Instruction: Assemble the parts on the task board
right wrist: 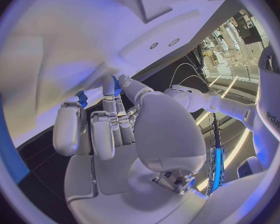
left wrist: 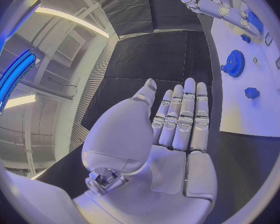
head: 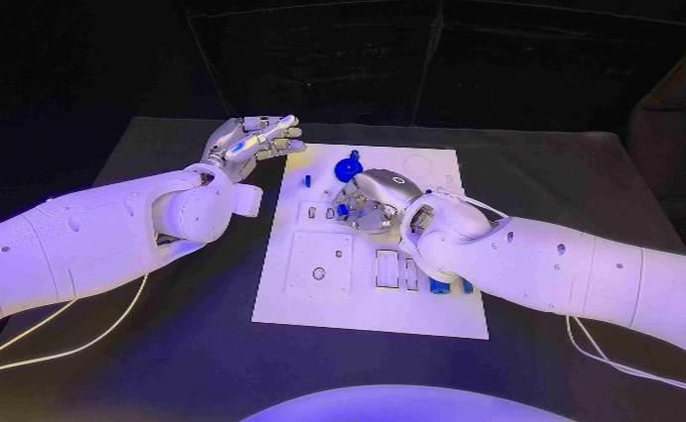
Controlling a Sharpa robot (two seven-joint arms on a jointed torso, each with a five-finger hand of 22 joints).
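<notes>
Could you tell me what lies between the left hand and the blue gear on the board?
In the head view, white task board with a small blue part on it separates the left hand from the blue gear.

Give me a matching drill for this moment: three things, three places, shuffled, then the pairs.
Things:
1. silver left hand
2. silver right hand
3. round blue gear

Places:
A. lying on the white task board, just beyond the right hand
B. over the board's middle, fingers curled downward
C. beside the board's far left corner, holding nothing

Pairs: 1-C, 2-B, 3-A.
</notes>
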